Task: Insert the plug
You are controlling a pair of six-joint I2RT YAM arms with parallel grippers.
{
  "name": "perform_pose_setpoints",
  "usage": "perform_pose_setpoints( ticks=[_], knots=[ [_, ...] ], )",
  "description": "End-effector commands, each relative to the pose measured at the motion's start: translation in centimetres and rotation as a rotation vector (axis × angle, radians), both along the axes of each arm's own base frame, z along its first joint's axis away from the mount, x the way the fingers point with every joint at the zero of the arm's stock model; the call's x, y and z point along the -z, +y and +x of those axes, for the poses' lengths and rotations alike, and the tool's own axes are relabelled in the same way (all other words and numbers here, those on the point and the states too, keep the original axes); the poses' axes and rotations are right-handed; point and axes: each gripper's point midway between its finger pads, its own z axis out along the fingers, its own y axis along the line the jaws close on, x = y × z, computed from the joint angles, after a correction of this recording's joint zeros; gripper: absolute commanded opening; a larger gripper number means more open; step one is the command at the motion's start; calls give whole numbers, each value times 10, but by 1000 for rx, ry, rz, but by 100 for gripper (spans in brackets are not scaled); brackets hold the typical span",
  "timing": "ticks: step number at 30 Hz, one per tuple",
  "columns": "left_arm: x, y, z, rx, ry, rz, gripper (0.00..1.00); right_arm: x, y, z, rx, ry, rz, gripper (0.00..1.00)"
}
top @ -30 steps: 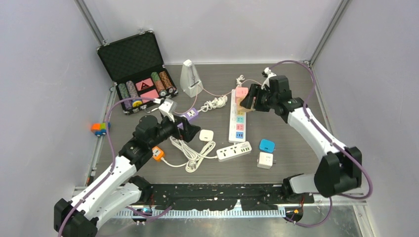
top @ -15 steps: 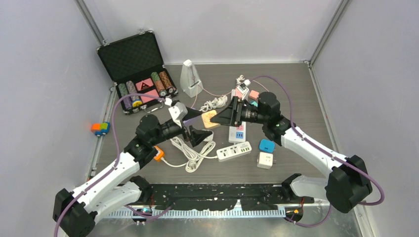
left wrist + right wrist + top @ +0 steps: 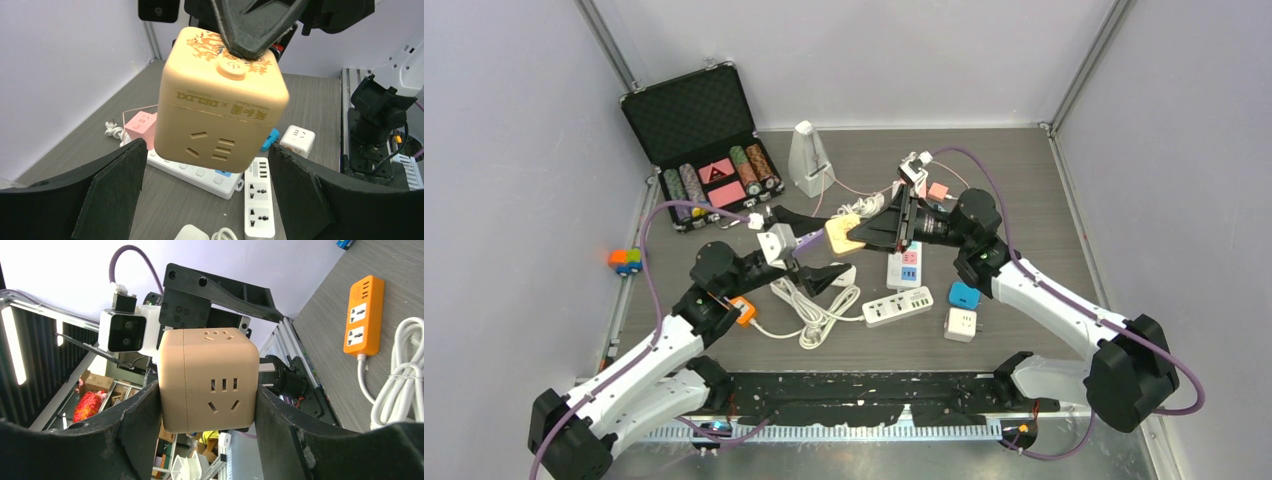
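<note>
Right wrist: we see right claw (image 3: 208, 392) pinching cube (image 3: 207, 367) by side faces; left claw (image 3: 207, 152) spread, flanking it. Rigid, slick, likely light; grip flat faces.

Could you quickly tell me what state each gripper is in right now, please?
Left gripper: open, holding nothing.
Right gripper: closed on the tan socket cube.

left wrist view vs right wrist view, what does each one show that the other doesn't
Only left wrist: the round button atop the tan cube socket, a pink cube socket and white power strips below it. Only right wrist: an orange power strip, a coiled white cable and the left wrist camera. Both: the tan cube socket gripped in the right hand.
</note>
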Motion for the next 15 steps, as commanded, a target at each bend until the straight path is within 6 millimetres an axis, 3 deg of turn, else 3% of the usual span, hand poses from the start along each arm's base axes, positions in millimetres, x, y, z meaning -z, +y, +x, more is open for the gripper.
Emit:
perform_pose_setpoints(
  ticks=[1,6,9,12,15],
  knots=[
    [-23,-1,1,-3,-49,-127,89,-19,2,-10,-44,-26,58,32],
    [-27,-4,0,12,-38,-174,79,-10,5,-7,-48,8,48,31],
    [-22,-5,0,16,-25,-170,66,-11,5,-7,-53,8,52,31],
    [-24,-4,0,15,-33,-178,59,-8,7,-6,-53,17,36,31],
    [-26,-5,0,20,-39,-178,44,-4,8,-4,-54,27,26,32]
  ],
)
